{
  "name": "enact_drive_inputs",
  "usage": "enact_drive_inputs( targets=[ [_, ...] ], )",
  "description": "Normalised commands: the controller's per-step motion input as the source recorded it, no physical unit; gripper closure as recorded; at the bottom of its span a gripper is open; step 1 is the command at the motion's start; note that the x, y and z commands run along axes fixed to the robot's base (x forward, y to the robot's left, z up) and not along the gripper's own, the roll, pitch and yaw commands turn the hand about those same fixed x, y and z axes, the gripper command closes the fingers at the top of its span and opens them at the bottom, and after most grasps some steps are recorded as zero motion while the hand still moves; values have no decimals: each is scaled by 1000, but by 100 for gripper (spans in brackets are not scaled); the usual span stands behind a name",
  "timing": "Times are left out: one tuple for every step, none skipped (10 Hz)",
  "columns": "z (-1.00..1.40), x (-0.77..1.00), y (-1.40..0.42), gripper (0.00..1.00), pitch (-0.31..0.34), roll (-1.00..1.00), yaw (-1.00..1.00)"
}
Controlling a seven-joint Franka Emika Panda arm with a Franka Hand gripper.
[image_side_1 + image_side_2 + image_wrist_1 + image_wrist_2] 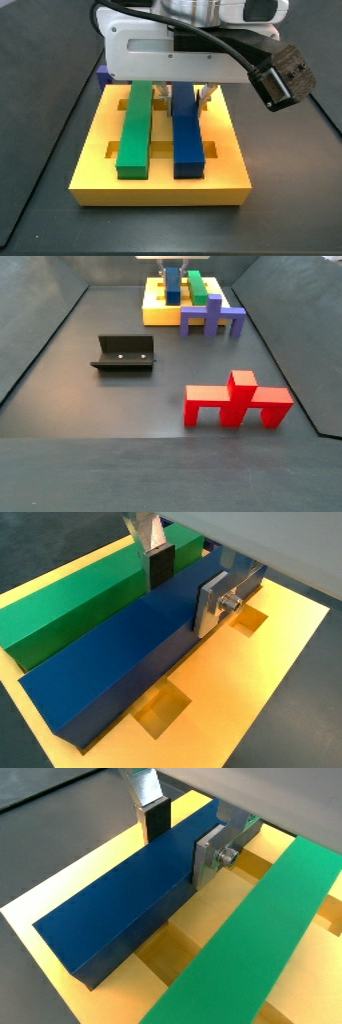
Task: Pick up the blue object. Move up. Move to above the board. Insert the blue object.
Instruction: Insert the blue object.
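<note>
The long dark blue square-section bar [127, 652] lies in a lengthwise groove of the thick yellow grooved board [287, 662], beside the green bar [254, 933]. It looks rigid, smooth and light, best pinched across its flat sides. The tool [181, 577] reaches straight down, its silver plate fingers [211, 604] straddling the bar near its middle, apparently clenched on it.

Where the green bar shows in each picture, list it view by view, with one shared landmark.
Wrist view: green bar lies on the board, beside the blue object, which sits between the claw fingers.
Wrist view: green bar runs diagonally, on the blue object's other side.
Side view: green bar, left of the blue object.
Side view: green bar, far end, right of the blue object.
Shared landmark: the blue object.
</note>
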Motion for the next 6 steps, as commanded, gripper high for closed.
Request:
enact_drive_inputs(
  targets=[
    [-246,0,-57,100,3,51,-266],
    [-283,214,0,100,53,7,-200],
    [-274,0,46,100,6,0,-54],
    [-146,0,0,100,3,50,0],
    [0,0,0,100,0,14,0],
    [0,0,0,100,0,0,0]
  ],
)
